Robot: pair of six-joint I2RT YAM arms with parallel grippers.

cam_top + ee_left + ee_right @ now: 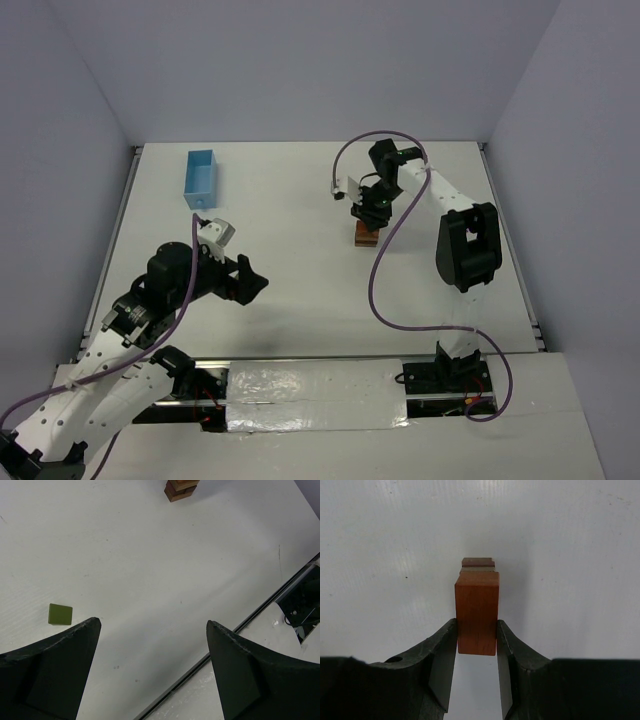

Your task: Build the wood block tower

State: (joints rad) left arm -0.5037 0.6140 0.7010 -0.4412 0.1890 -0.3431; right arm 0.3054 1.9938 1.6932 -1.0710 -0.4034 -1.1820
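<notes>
A small stack of wooden blocks (pixel 366 236) stands on the white table a little right of the middle; its lower part also shows in the left wrist view (pixel 181 490). In the right wrist view an orange-red block (pixel 477 612) sits on top of the stack, with darker blocks (pixel 477 562) below it. My right gripper (pixel 476 626) is shut on the orange-red block, one finger on each side; it also shows in the top view (pixel 368 213). My left gripper (pixel 152 623) is open and empty above the table (pixel 255 283). An olive-green block (pixel 60 614) lies flat on the table to its left.
A light blue rectangular box (pixel 201 180) stands at the back left. The table's front edge with a black rail (pixel 240 627) runs near my left gripper. Grey walls enclose the table on three sides.
</notes>
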